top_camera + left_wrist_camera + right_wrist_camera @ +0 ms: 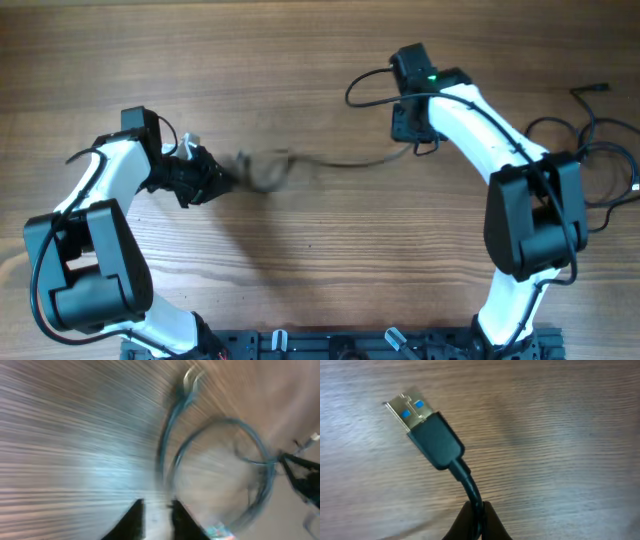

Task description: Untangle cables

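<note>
A black cable [352, 161] runs across the middle of the table to a blurred looped tangle [265, 170]. My right gripper [413, 140] is shut on its right end. In the right wrist view the fingers [479, 510] pinch the cord just below a black USB plug [432, 440] with a gold and blue tip. My left gripper [222, 180] sits at the tangle's left edge. The left wrist view is smeared by motion. There the jaws [155, 512] stand slightly apart with bare wood between them, and a loop of cable [250, 445] with a plug end [190, 380] lies ahead.
More loose black cables [600, 130] lie at the table's right edge, beside the right arm's elbow. The left arm's base [232, 343] stands at the front left. A black rail [340, 345] runs along the front edge.
</note>
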`<action>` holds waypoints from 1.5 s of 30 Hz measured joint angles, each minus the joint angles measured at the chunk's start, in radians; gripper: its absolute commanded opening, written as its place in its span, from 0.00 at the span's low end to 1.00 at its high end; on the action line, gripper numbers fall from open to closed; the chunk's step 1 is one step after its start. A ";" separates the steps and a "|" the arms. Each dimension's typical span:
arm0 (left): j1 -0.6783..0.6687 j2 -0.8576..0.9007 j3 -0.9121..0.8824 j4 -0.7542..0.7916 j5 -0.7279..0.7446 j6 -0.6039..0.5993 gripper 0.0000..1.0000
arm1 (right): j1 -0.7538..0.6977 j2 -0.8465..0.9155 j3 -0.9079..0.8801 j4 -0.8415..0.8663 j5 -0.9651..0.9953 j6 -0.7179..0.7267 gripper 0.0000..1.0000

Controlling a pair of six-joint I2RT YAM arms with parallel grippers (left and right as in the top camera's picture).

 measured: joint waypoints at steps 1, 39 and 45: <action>0.004 0.000 0.000 0.007 -0.027 0.001 0.37 | -0.016 0.000 0.000 0.002 -0.062 -0.024 0.04; -0.635 0.082 0.031 0.258 -0.830 -0.363 0.23 | 0.033 0.000 -0.004 -0.179 -0.638 -0.417 0.04; -0.359 0.077 0.043 0.162 -0.599 -0.408 0.23 | 0.035 0.000 -0.004 -0.163 -0.554 -0.363 0.04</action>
